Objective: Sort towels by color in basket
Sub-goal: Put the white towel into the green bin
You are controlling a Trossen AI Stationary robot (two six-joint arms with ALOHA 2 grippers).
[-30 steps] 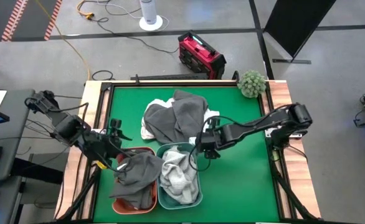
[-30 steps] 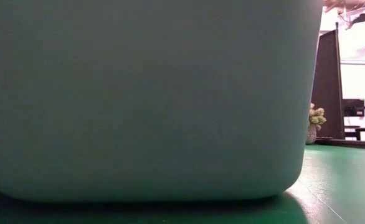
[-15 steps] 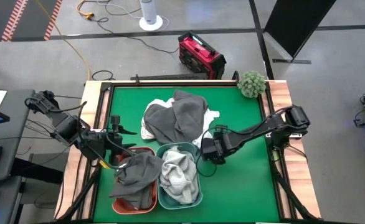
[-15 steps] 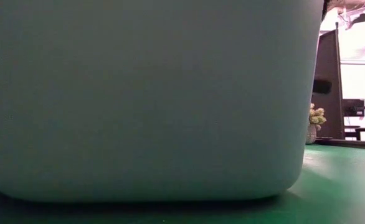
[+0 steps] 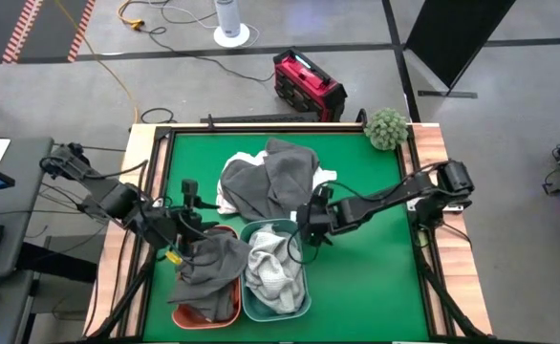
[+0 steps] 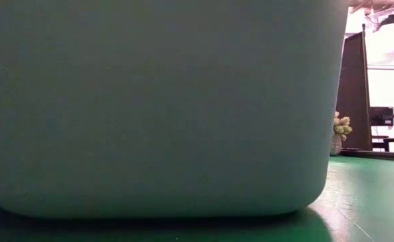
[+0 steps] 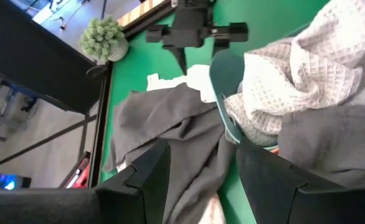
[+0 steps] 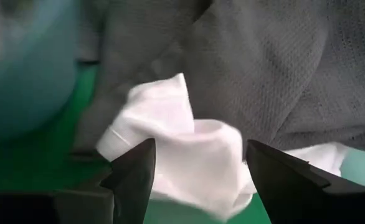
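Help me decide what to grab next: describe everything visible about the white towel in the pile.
The white towel is soft, smooth-looking cloth, crumpled into folds on the green table. It lies mostly buried under the dark grey towels, only its edges peeking out beside the teal basket. The right gripper hovers just over it, jaws open, not touching it.

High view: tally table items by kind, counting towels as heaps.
Baskets: 2 (orange basket, teal basket)
Towel heaps: 3 (dark grey heap in orange, pale heap in teal, loose pile on the mat)
Green potted plant: 1
Total: 6
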